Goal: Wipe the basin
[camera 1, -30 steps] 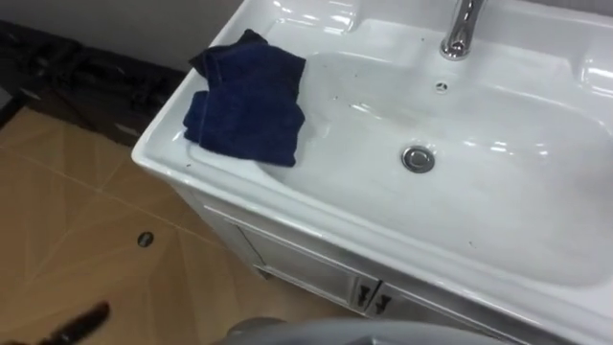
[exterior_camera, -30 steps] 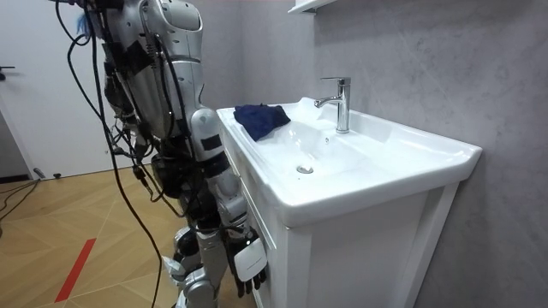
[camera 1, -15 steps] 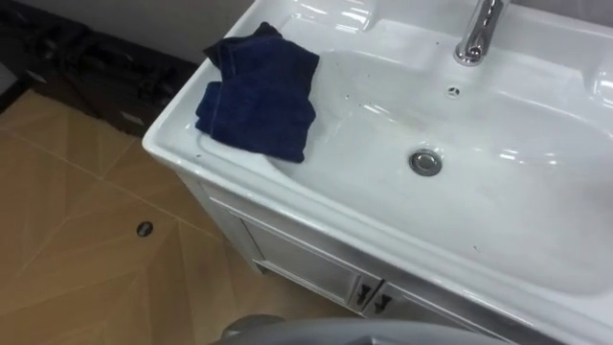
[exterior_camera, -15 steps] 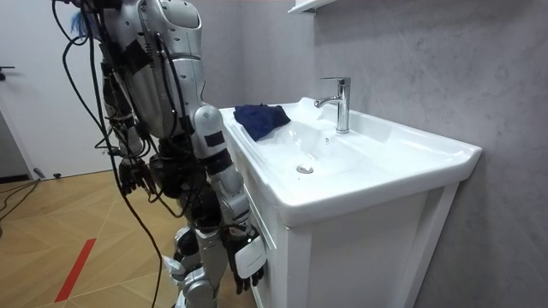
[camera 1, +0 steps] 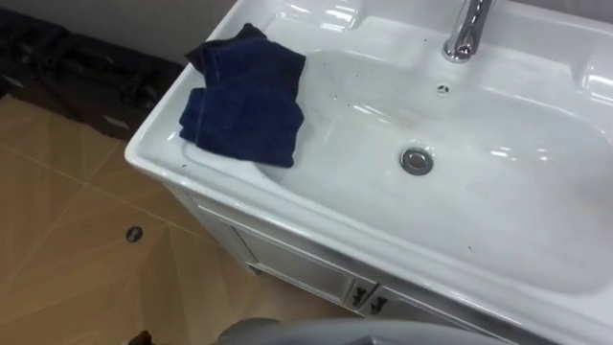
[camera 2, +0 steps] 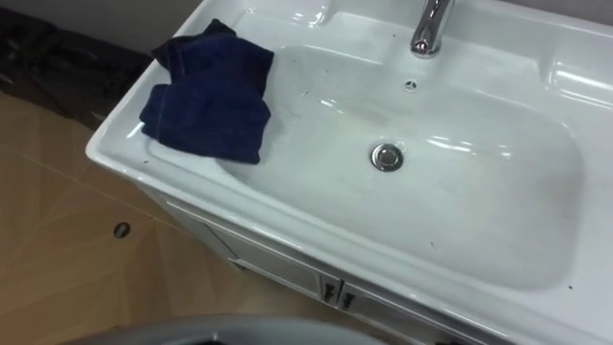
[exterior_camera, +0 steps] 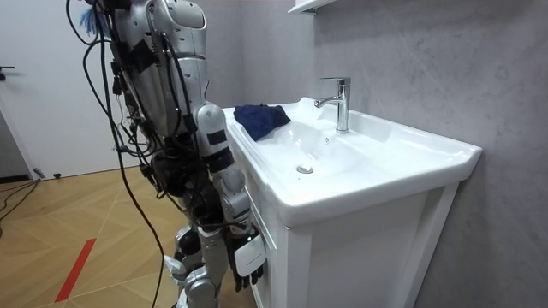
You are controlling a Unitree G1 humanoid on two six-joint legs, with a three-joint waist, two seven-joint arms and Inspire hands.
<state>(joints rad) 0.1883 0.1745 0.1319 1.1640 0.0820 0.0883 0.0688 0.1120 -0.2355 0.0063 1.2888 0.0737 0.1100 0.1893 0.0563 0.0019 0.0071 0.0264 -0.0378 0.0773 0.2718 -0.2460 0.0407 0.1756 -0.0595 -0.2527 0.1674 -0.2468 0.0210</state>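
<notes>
**Right hand hung low at the cabinet, cloth up on the basin rim**

The right hand (exterior_camera: 248, 258) hung at the end of a lowered arm, its fingers loose and pointing at the floor (exterior_camera: 51, 222), with nothing in them. It was just beside the front of the white cabinet (exterior_camera: 342, 257), well below the basin (camera 1: 517, 220). The robot stood upright against that front, facing the bowl.

The dark blue cloth (camera 1: 244, 96) lay far above the hand and off to its left. It was crumpled on the left ledge of the basin, with its near edge draped down into the bowl. No hand touched it.

Between hand and cloth stood the cabinet front and the thick front rim of the basin.

Further over the rim from the hand, the drain (camera 1: 417, 160) sat in the middle of the bowl, well apart from the cloth. The chrome tap (camera 1: 465, 34) rose behind the drain at the back edge. A few dark specks dotted the bowl's white surface.

Two small dark handles (camera 1: 364, 297) showed on the cabinet doors under the rim.

On the wooden floor to the hand's left lay a small round fitting (camera 1: 134, 234). Beyond it, dark gear (camera 1: 77, 72) lay heaped against the wall. A red stripe (exterior_camera: 77, 268) ran across the floor behind the robot.
</notes>
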